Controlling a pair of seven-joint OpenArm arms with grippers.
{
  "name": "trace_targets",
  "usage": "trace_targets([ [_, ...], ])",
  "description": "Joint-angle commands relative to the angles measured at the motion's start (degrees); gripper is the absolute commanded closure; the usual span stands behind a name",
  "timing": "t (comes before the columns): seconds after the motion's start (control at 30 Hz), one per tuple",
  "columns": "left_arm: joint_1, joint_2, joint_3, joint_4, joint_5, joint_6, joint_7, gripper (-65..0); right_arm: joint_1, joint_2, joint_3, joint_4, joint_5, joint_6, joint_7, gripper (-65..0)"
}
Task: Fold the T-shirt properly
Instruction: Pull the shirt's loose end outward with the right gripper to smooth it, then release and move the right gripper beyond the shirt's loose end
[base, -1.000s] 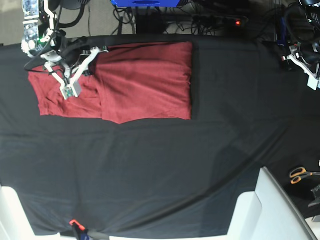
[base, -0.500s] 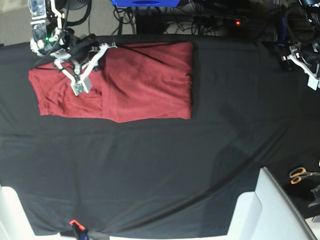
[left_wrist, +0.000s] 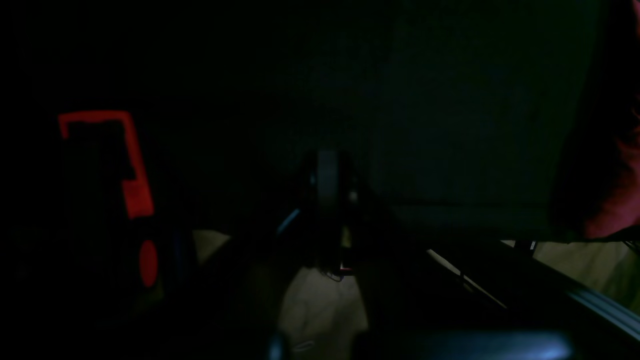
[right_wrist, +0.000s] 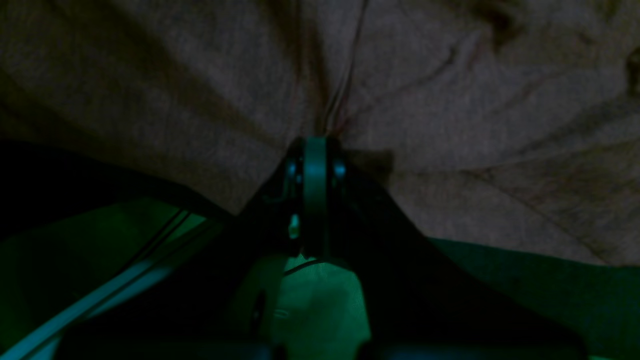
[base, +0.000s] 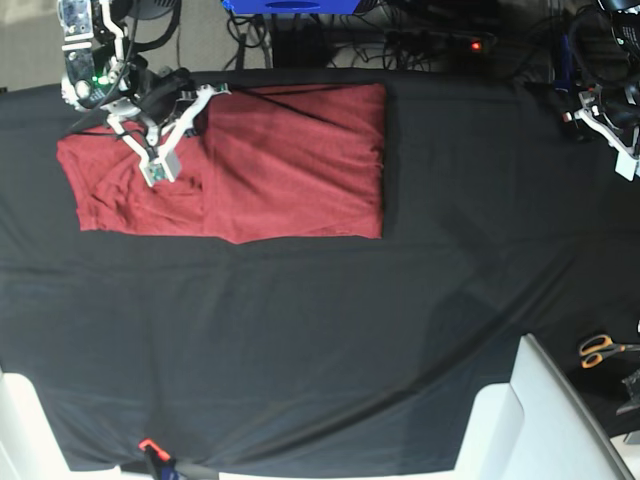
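Black cloth table covering (base: 320, 340) spread wide underneath. On it, along the far edge, one plain brick-red knit T-shirt (base: 290, 160) (right_wrist: 150, 75), lying flat directly under the right claw (base: 158, 172) (right_wrist: 315, 142) and stretching from there toward the left claw (base: 627, 163) (left_wrist: 327, 165). Right claw's jaws nearly together, pinching a small ridge of the thinner end, with creases fanning out from the tips in the wrist view. Left claw closed on nothing, parked well apart, off the shirt, at the table's corner.

Probably a fold of that thinner end over the thicker panel just beside the right claw. To do it well:
- Lift only enough to clear the cloth.
- Carry the pinch straight across toward the left claw and keep the edge level.
- Line it up with the panel's outer edge.
- Let go only once it lies flat, since thin knit looks likely to bunch.

Counted: one T-shirt, two claws, and one pair of orange-handled scissors (base: 600, 349), well apart from both claws.
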Motion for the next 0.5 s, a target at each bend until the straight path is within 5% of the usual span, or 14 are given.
trace_targets([
  [0.0, 0.0, -1.4, -0.3, 0.7, -0.9, -0.3, -0.7, 0.0, 0.3, 0.3, 0.1, 1.4, 0.7, 0.1, 0.7, -6.2],
  [0.17, 0.0, -1.4, -0.3, 0.7, -0.9, -0.4, -0.7, 0.0, 0.3, 0.4, 0.2, 3.0, 0.6, 0.1, 0.8, -20.7],
  [0.47, 0.0, -1.4, -0.3, 0.7, -0.9, -0.4, -0.7, 0.0, -0.4, 0.8, 0.7, 8.0, 0.5, 0.1, 1.0, -20.7],
])
